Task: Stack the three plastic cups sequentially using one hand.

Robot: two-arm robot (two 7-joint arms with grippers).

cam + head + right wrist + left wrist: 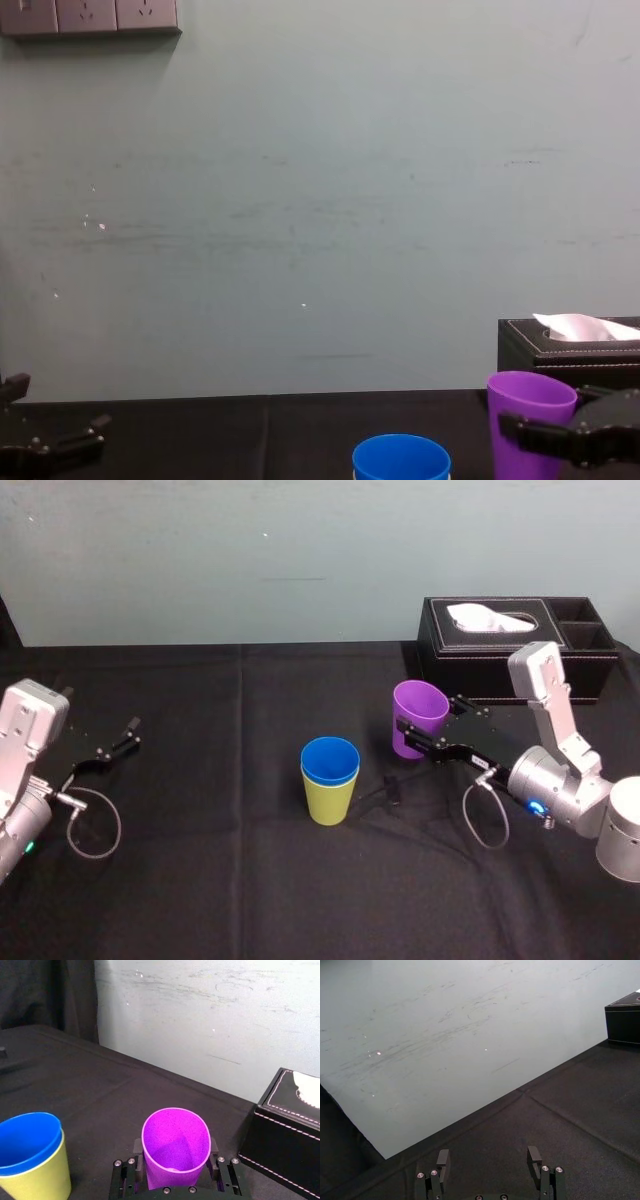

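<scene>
We find the right gripper (428, 730) closed around the purple cup (420, 706). One finger (138, 1152) lies against each side of the wall, below the rim. The cup leans slightly in the grip, its mouth open and empty. It seems to hang just clear of the table (200, 880), though we cannot confirm the gap under its base.

The blue cup (330, 757) sits nested in the yellow-green cup (328, 802), with only its rim band showing above. This pair stands upright, off the fingertips toward the robot's left and apart from them. The tissue box (500, 670) stands behind the fingers on their other side, near but not touching.

The left gripper (488, 1160) is parked at the far left with its fingers spread and nothing between them.

We judge two of the three cups stacked, with the purple one left to go in.

Handling assessment: these tumblers look light, thin-walled and smooth. A hard squeeze would likely oval the wall, and a weak one could let the taper slip downward through the pads. The present hold across the upper wall seems sound. It leaves the base free to enter the blue mouth. The cup should be brought upright before lowering, since a light stack may tip if struck on its rim.
</scene>
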